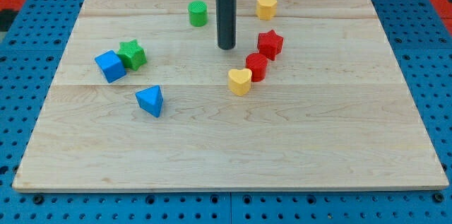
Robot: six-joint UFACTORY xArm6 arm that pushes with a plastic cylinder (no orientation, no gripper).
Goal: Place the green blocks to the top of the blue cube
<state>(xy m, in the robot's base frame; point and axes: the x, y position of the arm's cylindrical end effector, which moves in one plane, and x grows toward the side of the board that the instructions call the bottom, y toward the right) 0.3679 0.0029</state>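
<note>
A blue cube (110, 66) sits at the board's left. A green star (131, 54) touches it on its upper right side. A green cylinder (198, 13) stands near the view's top, left of centre. My tip (227, 46) is down on the board, right of and below the green cylinder, apart from it, and far right of the blue cube and green star.
A blue triangle (150, 101) lies below the cube. A red star (270, 44), red cylinder (256, 66) and yellow heart (240, 81) form a diagonal line right of my tip. A yellow hexagon (266, 6) sits near the top. The wooden board (318, 146) lies on blue pegboard.
</note>
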